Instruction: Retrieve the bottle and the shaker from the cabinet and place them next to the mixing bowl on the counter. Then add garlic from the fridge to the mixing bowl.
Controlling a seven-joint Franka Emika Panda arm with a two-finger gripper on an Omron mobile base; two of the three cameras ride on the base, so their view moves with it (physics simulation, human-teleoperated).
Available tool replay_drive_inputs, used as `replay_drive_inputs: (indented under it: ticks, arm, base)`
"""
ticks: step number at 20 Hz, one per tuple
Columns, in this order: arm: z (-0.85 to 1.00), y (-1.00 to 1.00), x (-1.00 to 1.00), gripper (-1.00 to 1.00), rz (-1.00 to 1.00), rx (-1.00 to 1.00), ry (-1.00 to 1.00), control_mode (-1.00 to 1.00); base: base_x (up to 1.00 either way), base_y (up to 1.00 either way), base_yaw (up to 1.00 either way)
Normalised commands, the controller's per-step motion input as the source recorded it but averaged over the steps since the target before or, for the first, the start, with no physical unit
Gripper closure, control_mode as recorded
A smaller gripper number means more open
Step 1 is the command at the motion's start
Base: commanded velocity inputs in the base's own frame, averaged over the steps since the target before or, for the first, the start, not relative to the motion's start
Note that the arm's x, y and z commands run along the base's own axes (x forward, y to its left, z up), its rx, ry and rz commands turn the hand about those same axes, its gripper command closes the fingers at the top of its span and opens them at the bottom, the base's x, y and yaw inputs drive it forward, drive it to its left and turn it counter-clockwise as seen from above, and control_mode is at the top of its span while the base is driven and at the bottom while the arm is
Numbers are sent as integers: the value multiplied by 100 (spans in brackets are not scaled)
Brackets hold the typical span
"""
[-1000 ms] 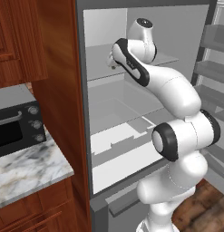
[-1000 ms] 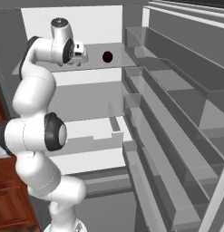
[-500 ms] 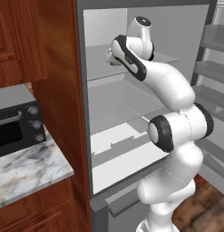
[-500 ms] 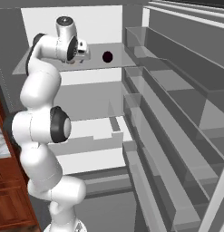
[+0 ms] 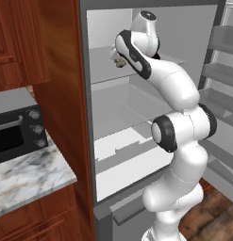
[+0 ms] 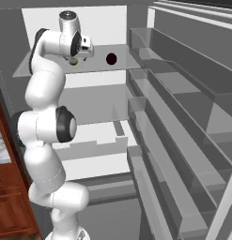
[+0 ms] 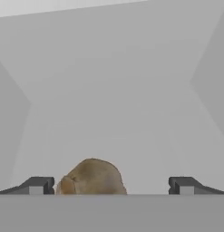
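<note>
The gripper (image 7: 111, 186) is seen with its jaws spread wide and nothing held between them. In the hand view the garlic (image 7: 91, 177) lies on the pale shelf between the two dark fingertips (image 7: 37, 185), much nearer the left one and almost touching it, while a wide gap is left to the other. The garlic is a small rounded lump, beige-brown with a dull, slightly mottled surface and a faint ridge down one side.

In the left base view the garlic (image 5: 120, 61) is seen on the upper shelf of the fridge (image 5: 132, 117), towards that shelf's left edge, just beside the hand. The fridge interior is smooth and white, with flat pale shelves and a drawer below. In the right base view the garlic (image 6: 73, 61) is tucked under the hand, and a dark round lump (image 6: 111, 58) rests on the same shelf, apart from it towards the door side. The open door carries grey, matte, box-shaped bins (image 6: 183, 117). Beside the fridge a white marble counter (image 5: 28, 176) with grey veins is seen.
</note>
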Motion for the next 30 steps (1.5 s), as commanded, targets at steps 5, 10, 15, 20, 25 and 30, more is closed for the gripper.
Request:
replay_drive_inputs:
  ticks: [5,10,15,20,25,30]
  arm:
    - [3,0,-51,-100,0,0,-3,-100]
    - [-7,1,-28,-100,0,0,-6,-100]
    - [-19,8,1,-100,0,-1,-2,-100]
    - [0,6,23,-100,0,0,0,-100]
    - [0,10,21,-100,0,0,0,-100]
    - [0,4,0,-100,0,0,0,-100]
  base:
    - [0,0,0]
    - [0,0,0]
    - [0,0,0]
    - [0,0,0]
    - [0,0,0]
    - [0,0,0]
